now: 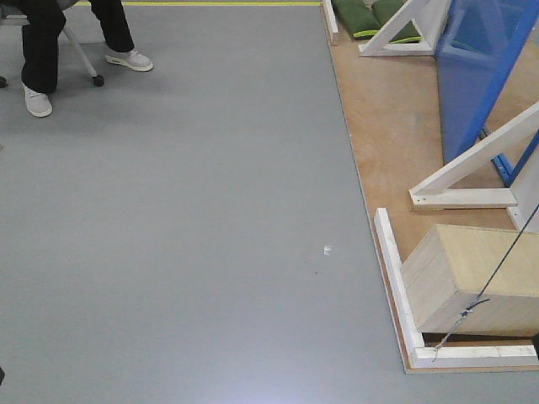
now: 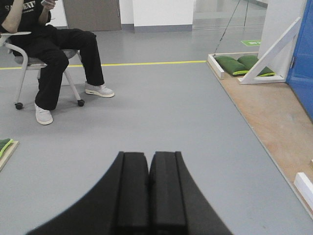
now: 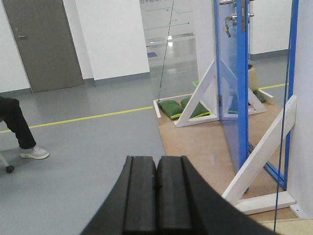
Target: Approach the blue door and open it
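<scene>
L gripper point(image 2: 149, 196), R gripper point(image 3: 156, 196) both closed, empty; blue door point(image 3: 230, 98) well ahead-right of both.

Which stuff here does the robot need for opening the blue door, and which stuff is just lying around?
For the job:
tall glossy blue door
its silver metal lock
shut black left gripper
shut black right gripper

Just lying about:
green floor cushions
pale wooden box
white wooden frame brace
person seated on a chair
</scene>
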Available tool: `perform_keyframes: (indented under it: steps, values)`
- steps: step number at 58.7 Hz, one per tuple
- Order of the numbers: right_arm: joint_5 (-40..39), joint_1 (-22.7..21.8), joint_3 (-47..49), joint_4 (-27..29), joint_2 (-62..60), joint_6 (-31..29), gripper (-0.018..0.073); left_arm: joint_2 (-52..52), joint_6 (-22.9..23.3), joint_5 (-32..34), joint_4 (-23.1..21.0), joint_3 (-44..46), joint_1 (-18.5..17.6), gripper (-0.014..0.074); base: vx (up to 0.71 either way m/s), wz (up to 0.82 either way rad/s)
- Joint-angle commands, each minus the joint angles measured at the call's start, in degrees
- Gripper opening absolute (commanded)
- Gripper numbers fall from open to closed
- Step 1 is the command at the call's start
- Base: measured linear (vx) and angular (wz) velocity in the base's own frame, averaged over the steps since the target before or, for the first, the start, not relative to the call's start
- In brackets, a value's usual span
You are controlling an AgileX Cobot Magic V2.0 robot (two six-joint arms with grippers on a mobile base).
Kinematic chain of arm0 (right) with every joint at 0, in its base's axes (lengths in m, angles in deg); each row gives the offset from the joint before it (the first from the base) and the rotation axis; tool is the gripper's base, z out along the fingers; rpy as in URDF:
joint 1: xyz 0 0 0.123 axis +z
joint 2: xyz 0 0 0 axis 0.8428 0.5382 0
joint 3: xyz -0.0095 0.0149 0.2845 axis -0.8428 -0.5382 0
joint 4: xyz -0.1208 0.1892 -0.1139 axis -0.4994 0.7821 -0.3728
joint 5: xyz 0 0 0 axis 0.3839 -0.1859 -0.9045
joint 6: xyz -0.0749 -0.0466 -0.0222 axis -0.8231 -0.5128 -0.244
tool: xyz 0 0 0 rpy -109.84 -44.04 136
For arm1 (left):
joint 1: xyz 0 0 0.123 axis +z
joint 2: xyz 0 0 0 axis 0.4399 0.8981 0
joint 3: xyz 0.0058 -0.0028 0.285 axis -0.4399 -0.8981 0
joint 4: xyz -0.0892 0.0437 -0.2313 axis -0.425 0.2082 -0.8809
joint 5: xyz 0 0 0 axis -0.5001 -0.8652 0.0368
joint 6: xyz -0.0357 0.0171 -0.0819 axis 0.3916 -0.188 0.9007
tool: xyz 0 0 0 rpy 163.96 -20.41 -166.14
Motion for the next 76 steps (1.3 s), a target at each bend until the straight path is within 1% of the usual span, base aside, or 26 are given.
perform_keyframes:
  steps: [1,53,76]
  values:
    - [-4.97,-0.4,-0.15,-0.13,0.56,-0.19,0.0012,-0.65,0.05,4.43,-0.35,1.52,-0.35,0.0073,0.0,0.0]
    - [-4.97,-0.4,-0.15,-0.13,0.56,-0.19,0.0012,-0.65,0.05,4.43,-0.35,1.52,-0.35,0.0073,0.0,0.0]
    - [-4.97,-0.4,-0.15,-0.13,0.56,-0.19,0.0012,-0.65,0.05,4.43,-0.35,1.52,-0.35,0.0073,0.13,-0.01]
